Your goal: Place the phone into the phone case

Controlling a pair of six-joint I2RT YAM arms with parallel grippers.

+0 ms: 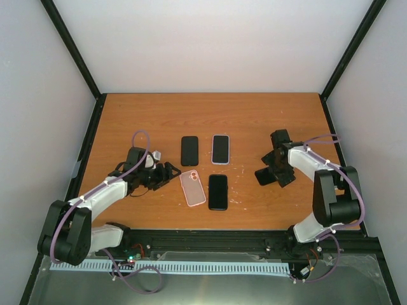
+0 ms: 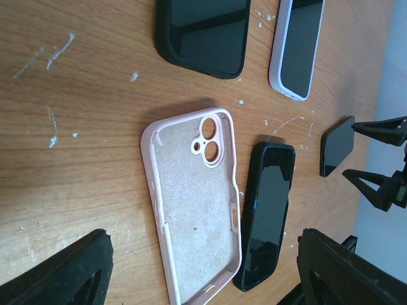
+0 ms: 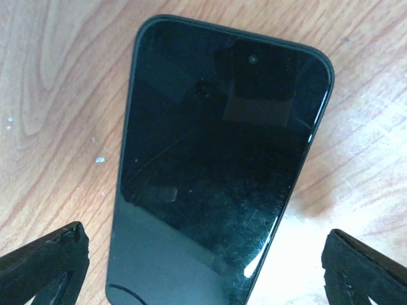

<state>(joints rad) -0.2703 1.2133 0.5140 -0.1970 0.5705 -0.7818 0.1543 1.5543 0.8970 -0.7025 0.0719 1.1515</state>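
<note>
We see a wooden table (image 1: pixel 127 121) with both arms reaching onto it; the left gripper (image 2: pixel 203 254) hangs spread wide just left of the far end of the pink case (image 2: pixel 191 210), pinching nothing; the right gripper (image 3: pixel 205 254) is spread too, its fingers clear of the dark phone (image 3: pixel 216 159) lying flat between them; the pink case lies empty, open side up, mid-table; a black phone (image 2: pixel 267 216) rests screen up just beside it, toward the right arm; farther back lie a black-cased phone (image 1: pixel 189 150) and a white-cased phone (image 1: pixel 220 149).
</note>
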